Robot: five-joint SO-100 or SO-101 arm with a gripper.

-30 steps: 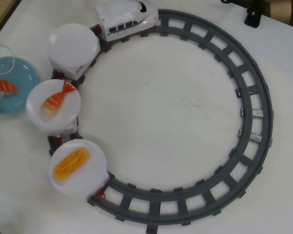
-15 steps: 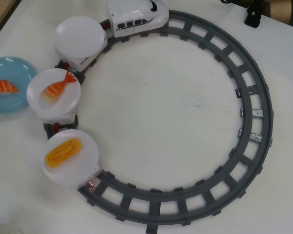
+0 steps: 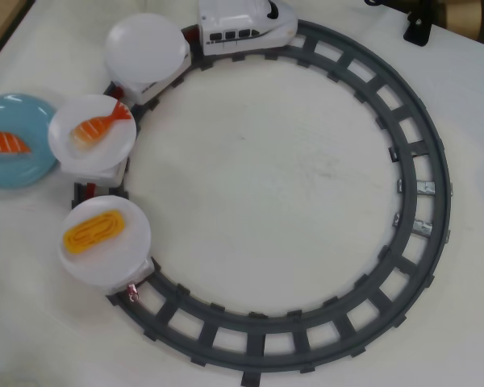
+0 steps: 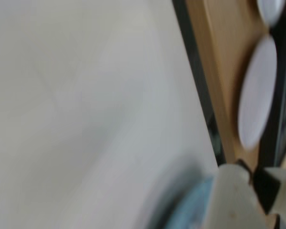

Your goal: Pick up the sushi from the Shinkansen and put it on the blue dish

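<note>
Since half a second ago the Shinkansen point(image 3: 246, 24) has rolled further along the grey track point(image 3: 423, 185) toward the top right of the overhead view, pulling its three plate cars along; the sushi point(image 3: 6, 143) and the blue dish point(image 3: 16, 165) have not shifted.

Overhead view: no arm or gripper shows, so nothing can be placed against it here. At the left edge, the sushi lies on the blue dish, orange top up. An empty white plate point(image 3: 145, 46) rides right behind the engine. Next comes the plate with the orange shrimp piece point(image 3: 101, 125), its rim just beside the blue dish, then the plate with the yellow egg piece point(image 3: 93, 230). All of it sits on a white table point(image 3: 274, 177).

Wrist view: heavily blurred. A pale gripper part point(image 4: 233, 200) fills the lower right corner, and whether the jaws are spread or pressed together cannot be told. Just left of that part, at the bottom edge, is a light-blue smear that looks like the blue dish point(image 4: 193, 207). Above and to the right of it are two white oval shapes over a tan strip, too blurred to name
</note>
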